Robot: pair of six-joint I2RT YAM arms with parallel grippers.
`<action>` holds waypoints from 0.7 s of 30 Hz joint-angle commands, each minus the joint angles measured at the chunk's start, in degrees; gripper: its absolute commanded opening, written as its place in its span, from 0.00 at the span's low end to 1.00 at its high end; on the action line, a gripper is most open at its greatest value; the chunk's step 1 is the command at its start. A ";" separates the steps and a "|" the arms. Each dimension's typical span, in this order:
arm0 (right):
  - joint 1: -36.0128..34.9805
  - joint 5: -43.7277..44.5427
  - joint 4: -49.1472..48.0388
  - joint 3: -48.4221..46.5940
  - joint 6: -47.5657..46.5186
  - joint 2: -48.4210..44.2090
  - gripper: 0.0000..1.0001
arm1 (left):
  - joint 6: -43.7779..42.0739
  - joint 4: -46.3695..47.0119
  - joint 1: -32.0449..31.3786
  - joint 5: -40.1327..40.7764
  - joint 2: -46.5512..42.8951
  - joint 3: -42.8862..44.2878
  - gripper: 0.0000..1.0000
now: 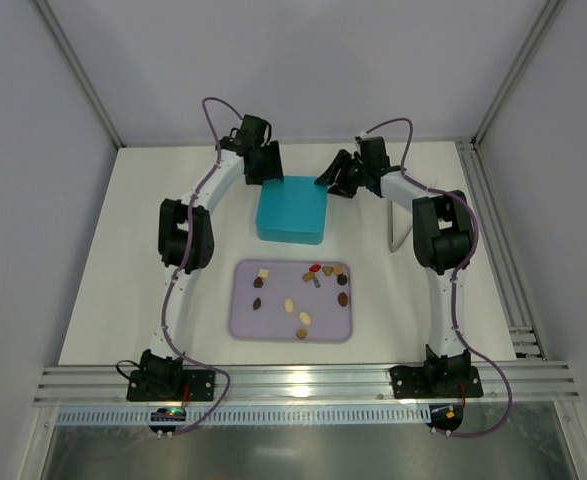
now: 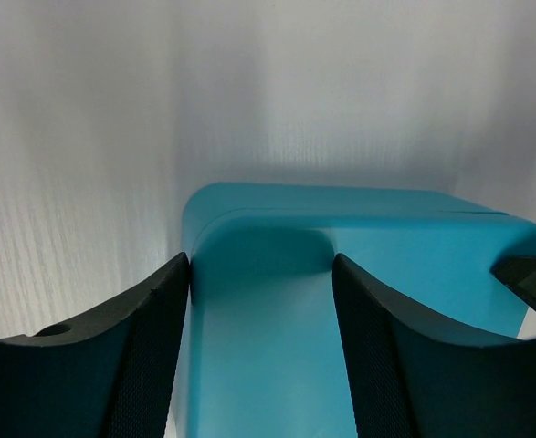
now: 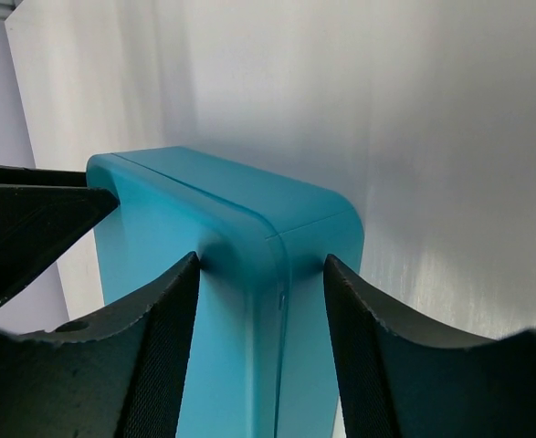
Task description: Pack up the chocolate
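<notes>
Top view: chocolate scattered loose on a lilac tray mid-counter, with a closed teal box just behind the tray. Left tool at the box's far left corner, right tool at its far right corner.

Left wrist: spread, straddling a rounded box corner; cannot tell whether touching.

Right wrist: likewise spread around the other corner, lid seam between.
</notes>
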State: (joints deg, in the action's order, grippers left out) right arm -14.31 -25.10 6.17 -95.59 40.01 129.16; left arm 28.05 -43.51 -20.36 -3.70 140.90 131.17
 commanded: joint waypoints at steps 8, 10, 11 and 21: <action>-3.54 4.89 12.97 -2.76 -3.36 4.87 0.36 | -4.06 -15.38 -0.73 2.40 9.04 -0.57 0.59; -3.71 5.06 14.03 -3.28 -3.45 4.96 0.34 | -4.15 -16.08 -0.73 2.12 9.74 0.65 0.58; -3.89 5.24 15.52 -3.98 -3.79 5.13 0.33 | -4.23 -16.95 -0.82 1.86 10.00 1.27 0.57; -6.17 5.76 20.45 -7.06 -4.32 6.45 0.18 | -5.20 -19.51 -0.65 -0.25 11.41 3.74 0.55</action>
State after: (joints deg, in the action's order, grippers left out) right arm -15.81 -20.84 17.32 -103.55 37.74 130.65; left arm 26.48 -49.78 -19.68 -4.69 144.31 138.58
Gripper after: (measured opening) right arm 0.480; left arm 0.555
